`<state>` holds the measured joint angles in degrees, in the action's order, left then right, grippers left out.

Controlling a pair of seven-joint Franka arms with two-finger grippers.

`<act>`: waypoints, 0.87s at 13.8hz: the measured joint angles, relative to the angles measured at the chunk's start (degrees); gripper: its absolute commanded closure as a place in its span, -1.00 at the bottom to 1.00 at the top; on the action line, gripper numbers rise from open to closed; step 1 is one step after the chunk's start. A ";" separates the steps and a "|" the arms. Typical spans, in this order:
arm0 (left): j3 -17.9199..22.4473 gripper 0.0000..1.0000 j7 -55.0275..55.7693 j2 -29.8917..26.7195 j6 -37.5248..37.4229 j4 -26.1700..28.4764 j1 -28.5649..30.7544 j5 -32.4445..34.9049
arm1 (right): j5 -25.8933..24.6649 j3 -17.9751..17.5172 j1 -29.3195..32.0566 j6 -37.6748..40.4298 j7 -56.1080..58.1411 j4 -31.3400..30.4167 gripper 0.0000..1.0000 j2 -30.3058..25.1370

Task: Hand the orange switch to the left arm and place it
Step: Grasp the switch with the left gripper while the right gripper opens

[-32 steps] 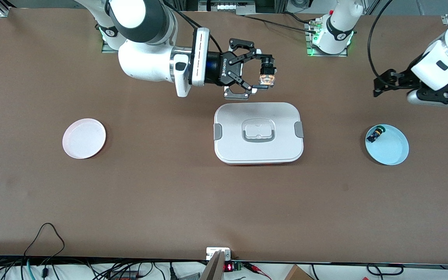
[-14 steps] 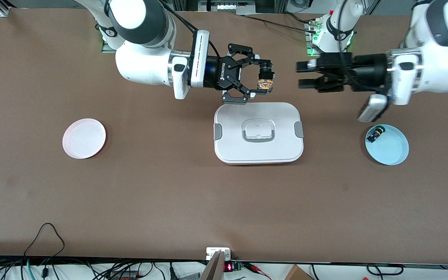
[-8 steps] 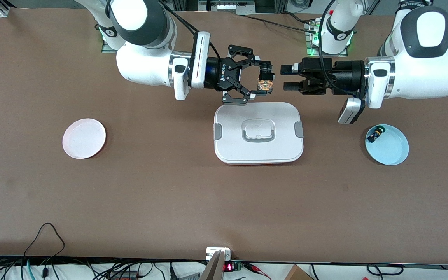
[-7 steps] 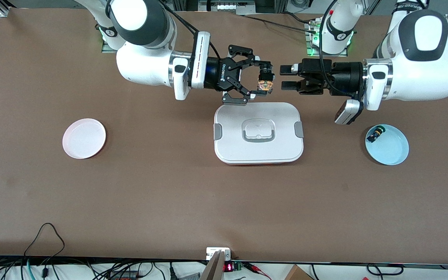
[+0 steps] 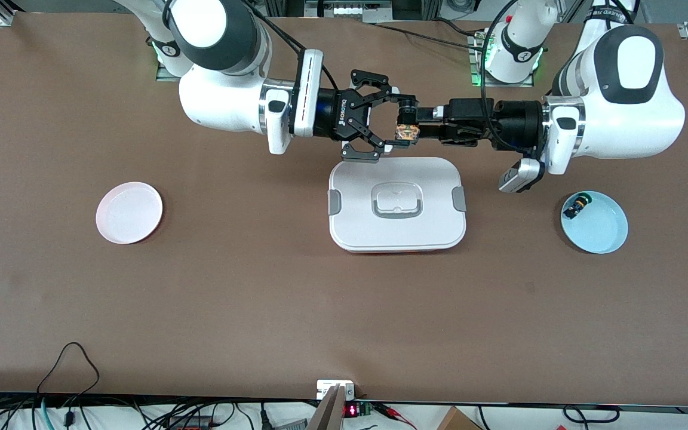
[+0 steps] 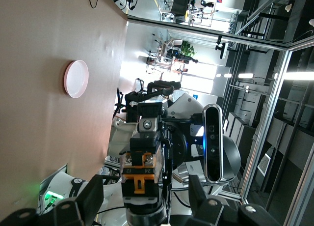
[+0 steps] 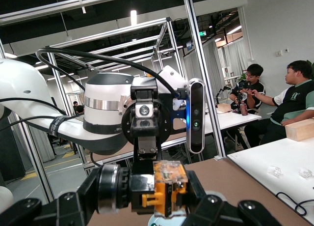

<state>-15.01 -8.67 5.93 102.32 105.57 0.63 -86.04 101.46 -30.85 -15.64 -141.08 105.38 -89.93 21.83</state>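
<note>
The right gripper (image 5: 402, 128) clamps the tiny black-and-orange switch (image 5: 406, 132) above the table just past the large white plastic box (image 5: 397, 204); the left gripper (image 5: 420, 123) brackets it, spread. Early release risks dropping it

The table (image 5: 260, 298) is plain brown all over. On it the box (image 5: 398, 233) is white, with grey clips at two sides, a grey-edged handle in the lid and a thin orange rim below. One plate (image 5: 129, 212) is pale pink, the other (image 5: 601, 230) light blue. The orange switch (image 5: 406, 126) is black with an amber-orange block. Both arms are white with black joints, and the left gripper (image 5: 424, 125) and right gripper (image 5: 396, 122) are black.
</note>
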 measured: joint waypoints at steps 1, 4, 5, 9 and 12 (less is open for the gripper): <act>-0.07 0.19 0.00 0.00 0.01 0.02 -0.04 -0.07 | 0.00 0.00 -0.01 0.00 0.00 0.00 0.96 0.01; -0.12 0.24 -0.11 0.03 0.11 0.28 -0.13 -0.15 | -0.01 0.01 0.01 -0.02 0.00 0.18 0.96 0.02; -0.14 0.30 -0.11 0.03 0.12 0.29 -0.21 -0.15 | -0.01 0.01 -0.03 -0.03 0.00 0.19 0.97 0.07; -0.12 0.39 -0.12 0.11 0.32 0.35 -0.57 -0.35 | -0.02 0.05 0.00 -0.03 0.16 0.17 0.93 0.08; -0.12 0.46 -0.12 0.14 0.33 0.34 -0.57 -0.38 | -0.02 0.06 0.00 -0.03 0.18 0.17 0.37 0.09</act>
<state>-15.13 -8.80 6.07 102.64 105.91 0.06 -86.42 101.44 -30.80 -15.65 -141.11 105.55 -89.76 21.92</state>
